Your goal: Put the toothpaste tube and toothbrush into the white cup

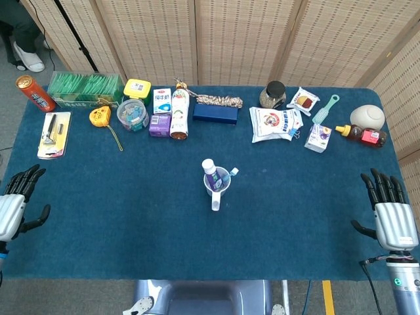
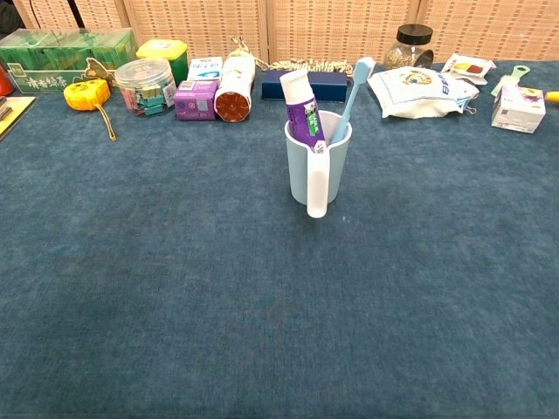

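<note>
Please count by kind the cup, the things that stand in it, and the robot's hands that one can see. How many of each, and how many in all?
White cup: 1
Toothpaste tube: 1, in the cup
Toothbrush: 1, in the cup
Hands: 2, the left hand and the right hand, both empty
Total: 5

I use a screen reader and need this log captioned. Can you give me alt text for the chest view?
A white cup stands upright on a blue table, holding a toothpaste tube and a toothbrush that both stick out above its rim. Boxes, jars and packets line the table's far edge; no robot hand shows in this view.
</note>
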`<state>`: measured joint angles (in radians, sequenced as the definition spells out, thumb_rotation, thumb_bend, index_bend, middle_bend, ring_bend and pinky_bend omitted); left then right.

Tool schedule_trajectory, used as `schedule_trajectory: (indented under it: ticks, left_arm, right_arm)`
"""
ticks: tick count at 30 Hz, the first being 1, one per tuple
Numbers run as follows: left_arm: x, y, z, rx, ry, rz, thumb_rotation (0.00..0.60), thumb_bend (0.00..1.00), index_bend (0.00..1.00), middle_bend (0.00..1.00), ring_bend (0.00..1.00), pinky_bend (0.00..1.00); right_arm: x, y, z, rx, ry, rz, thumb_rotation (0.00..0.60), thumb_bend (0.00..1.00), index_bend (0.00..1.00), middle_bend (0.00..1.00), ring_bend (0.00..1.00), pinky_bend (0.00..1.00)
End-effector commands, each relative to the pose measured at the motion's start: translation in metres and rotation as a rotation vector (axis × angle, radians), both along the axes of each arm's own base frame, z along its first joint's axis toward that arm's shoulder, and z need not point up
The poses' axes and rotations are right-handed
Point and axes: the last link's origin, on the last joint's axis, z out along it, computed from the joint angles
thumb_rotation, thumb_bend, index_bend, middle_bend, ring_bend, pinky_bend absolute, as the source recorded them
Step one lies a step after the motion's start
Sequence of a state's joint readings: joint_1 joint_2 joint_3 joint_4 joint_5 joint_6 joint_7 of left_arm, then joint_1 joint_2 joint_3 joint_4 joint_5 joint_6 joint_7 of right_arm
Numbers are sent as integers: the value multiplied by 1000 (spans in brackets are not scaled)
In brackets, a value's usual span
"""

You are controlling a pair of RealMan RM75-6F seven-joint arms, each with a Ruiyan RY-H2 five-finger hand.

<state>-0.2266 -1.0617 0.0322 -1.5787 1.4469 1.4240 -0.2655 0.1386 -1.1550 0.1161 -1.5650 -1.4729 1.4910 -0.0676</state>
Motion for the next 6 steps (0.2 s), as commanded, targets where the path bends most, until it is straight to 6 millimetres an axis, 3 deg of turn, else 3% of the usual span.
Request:
schedule_trajectory:
  ticks: [1,6]
  left_arm:
    - [-2,-10,3,21,28,0,600,449,0,0,0,0]
    - [3,-17,3,20,31,-20,600,449,0,0,0,0]
  right_arm:
    - [-1,1,1,-3,0,-4,600,0,0,0,0,0]
    - [-4,2,5,-10,-9,-12,600,0,0,0,0,0]
